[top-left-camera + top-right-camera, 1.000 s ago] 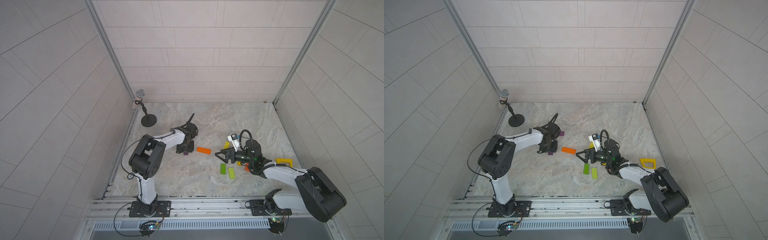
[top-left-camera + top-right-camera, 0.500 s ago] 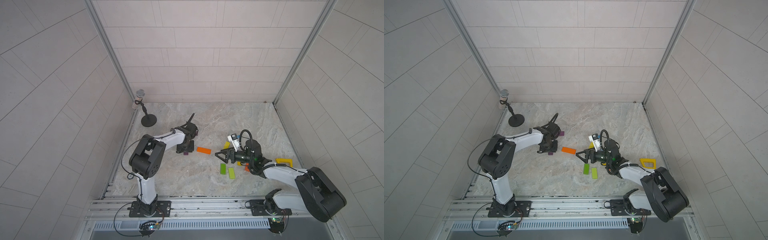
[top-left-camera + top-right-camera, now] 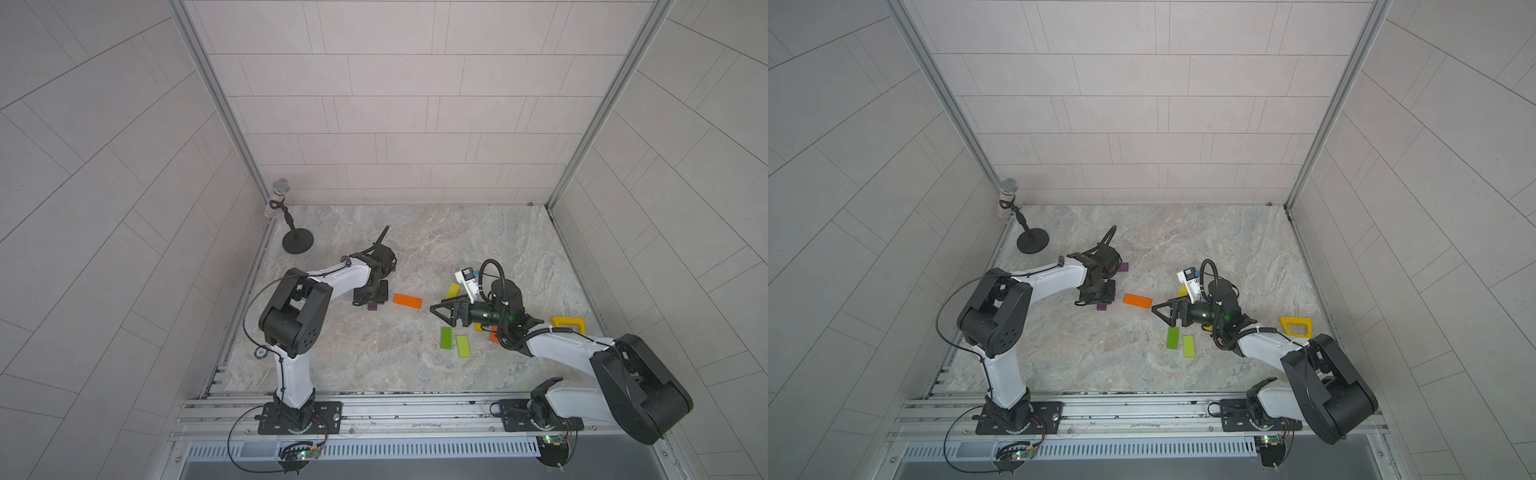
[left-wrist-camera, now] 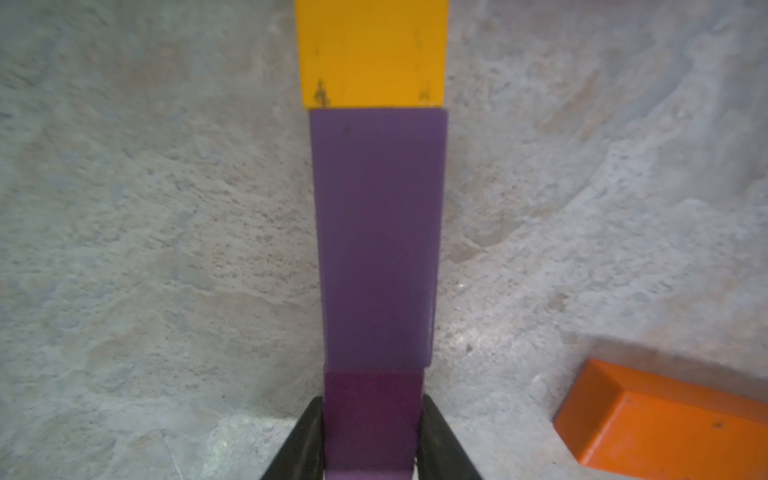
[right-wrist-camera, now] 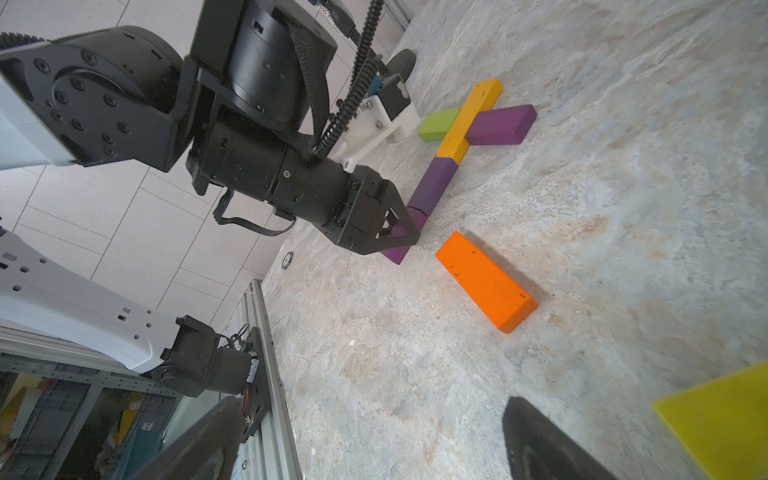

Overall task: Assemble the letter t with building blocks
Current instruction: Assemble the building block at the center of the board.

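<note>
Left gripper (image 4: 372, 401): jaws narrow, clamped on end purple block (image 5: 394, 253), foot of T stem with purple block (image 5: 432, 183) and yellow block (image 5: 469, 120), on worktop (image 5: 602, 232). Right gripper (image 5: 372, 409): jaws wide apart. Orange block (image 5: 486, 282): beside stem.

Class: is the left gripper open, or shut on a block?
Shut on the dark purple block: in the left wrist view, the left gripper has a finger against each side, no gap.
</note>
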You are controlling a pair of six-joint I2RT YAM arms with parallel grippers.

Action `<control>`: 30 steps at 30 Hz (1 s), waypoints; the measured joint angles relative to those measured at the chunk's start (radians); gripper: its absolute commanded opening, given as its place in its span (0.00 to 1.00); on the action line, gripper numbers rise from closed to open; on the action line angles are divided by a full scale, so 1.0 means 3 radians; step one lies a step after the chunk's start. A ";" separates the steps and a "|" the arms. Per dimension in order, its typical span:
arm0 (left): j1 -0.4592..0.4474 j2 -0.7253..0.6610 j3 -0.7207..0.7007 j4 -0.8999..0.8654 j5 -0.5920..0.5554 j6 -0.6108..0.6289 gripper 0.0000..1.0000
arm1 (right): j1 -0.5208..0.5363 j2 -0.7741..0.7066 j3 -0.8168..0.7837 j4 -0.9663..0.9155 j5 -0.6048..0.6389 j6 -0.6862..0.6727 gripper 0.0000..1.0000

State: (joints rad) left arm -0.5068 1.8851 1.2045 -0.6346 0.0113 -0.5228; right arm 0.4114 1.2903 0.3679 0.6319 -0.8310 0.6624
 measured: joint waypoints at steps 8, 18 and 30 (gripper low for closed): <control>0.0000 0.0014 0.0017 0.0004 -0.0013 -0.0003 0.42 | 0.0000 0.0000 0.0000 0.0000 -0.0001 0.0000 1.00; -0.0001 0.0014 0.0017 0.0004 -0.0043 -0.0003 0.40 | 0.0000 0.0000 0.0000 0.0001 -0.0009 0.0001 1.00; -0.0003 0.0042 0.0061 -0.0032 -0.0062 -0.0001 0.37 | 0.0000 0.0000 0.0000 0.0001 -0.0011 0.0001 1.00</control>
State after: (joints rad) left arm -0.5076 1.8977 1.2228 -0.6441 -0.0074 -0.5232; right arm 0.4114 1.2903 0.3679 0.6323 -0.8345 0.6628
